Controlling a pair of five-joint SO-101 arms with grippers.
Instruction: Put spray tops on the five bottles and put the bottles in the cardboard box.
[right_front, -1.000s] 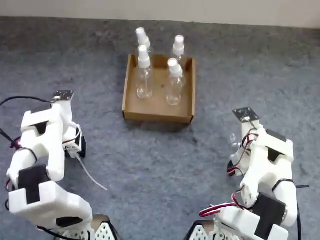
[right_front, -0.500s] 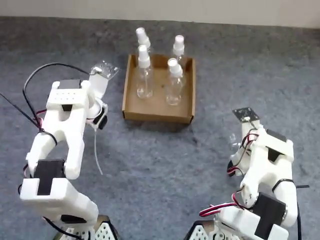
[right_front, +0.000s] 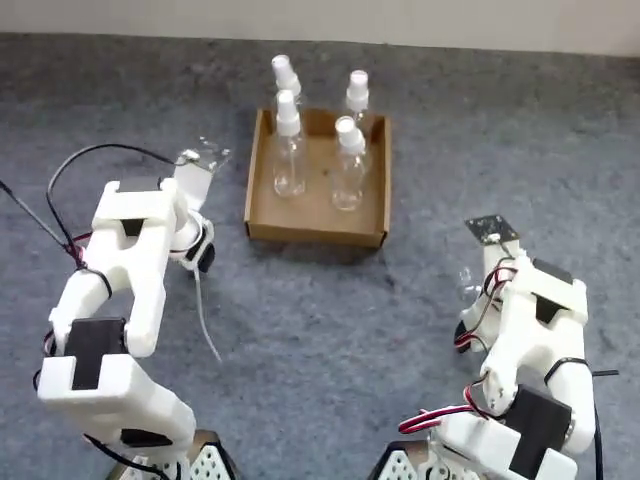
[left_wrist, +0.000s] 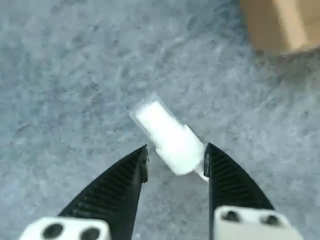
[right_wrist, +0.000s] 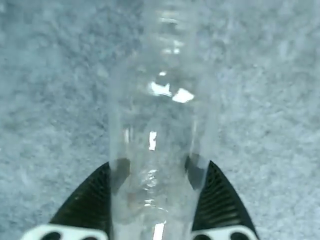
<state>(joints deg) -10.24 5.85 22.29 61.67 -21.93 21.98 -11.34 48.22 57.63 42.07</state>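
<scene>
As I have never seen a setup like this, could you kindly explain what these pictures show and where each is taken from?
These are two white robot arms side by side at a grey carpeted table. One picture looks down from a fixed camera above. The other two come from cameras on each arm's wrist, looking along its black jaws. Beyond the arms sits a cardboard box with four capped bottles standing in it or just at its far edge. The left arm has its jaws open around a white spray top, whose thin tube hangs down. The right arm has its jaws closed around a clear bottle with no top on it.
</scene>
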